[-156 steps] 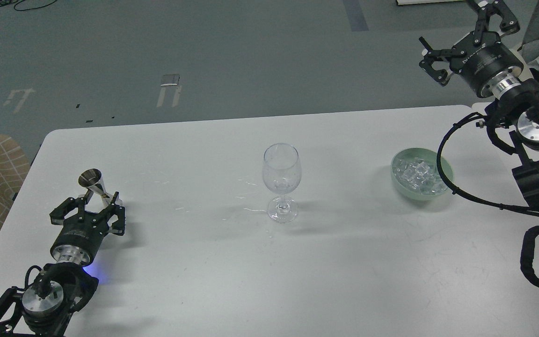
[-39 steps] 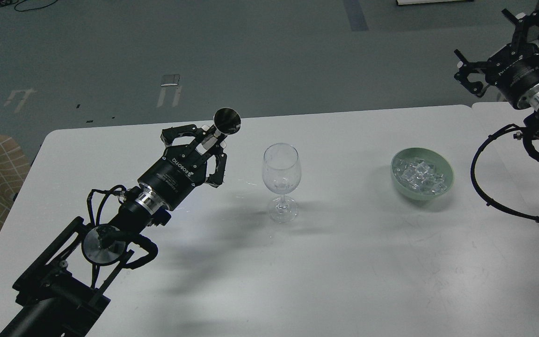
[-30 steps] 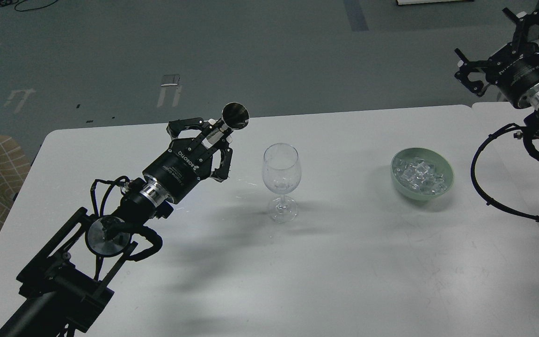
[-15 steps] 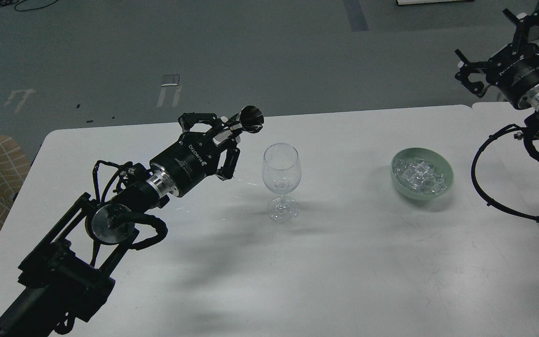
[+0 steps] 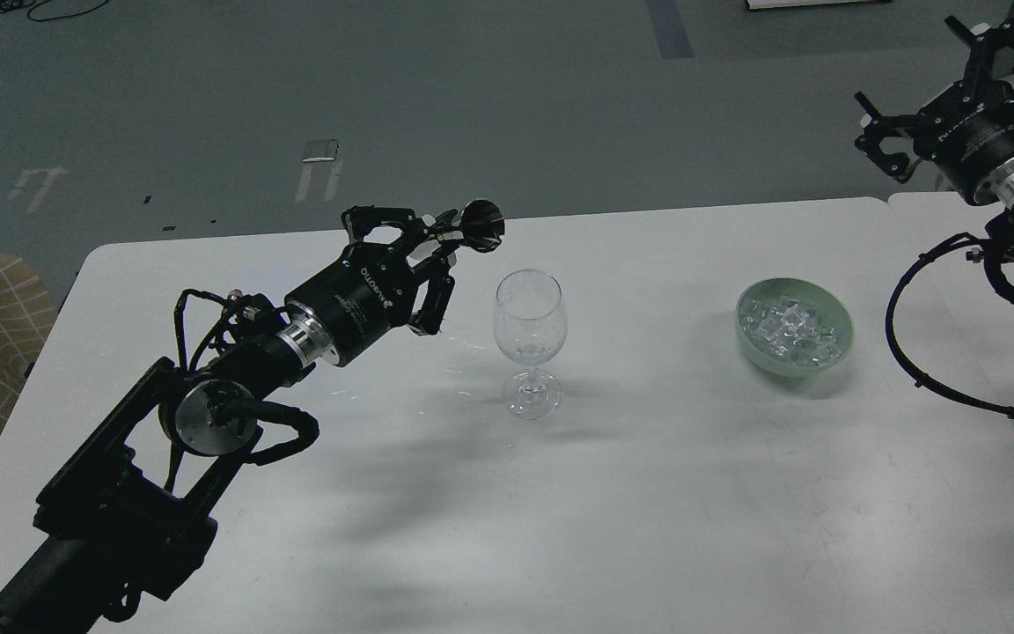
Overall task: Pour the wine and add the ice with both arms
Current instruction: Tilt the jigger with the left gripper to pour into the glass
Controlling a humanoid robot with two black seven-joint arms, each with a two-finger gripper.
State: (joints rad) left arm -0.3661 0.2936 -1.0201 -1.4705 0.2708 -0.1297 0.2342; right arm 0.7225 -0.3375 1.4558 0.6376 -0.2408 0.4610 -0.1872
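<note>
My left hand [image 5: 430, 251] is raised above the bench [image 5: 648, 493], toward its far edge and a little left of the middle. Its fingers are pinching a small metal measuring cup [image 5: 477, 229], which is tipped on its side with the wide mouth turned toward the wine glass [image 5: 530, 342]. The cup is just beside the glass, higher than its rim and to its left, not touching it. The glass stands upright near the middle of the bench; I cannot tell if there is any liquid inside.

The ice [image 5: 789, 330] lies as a heap of clear cubes in the pale green bowl [image 5: 839, 355], which sits near the right edge of the bench, well apart from the glass.

My right hand [image 5: 947, 84] is held high beyond the far right corner of the bench, fingers spread and holding nothing.
</note>
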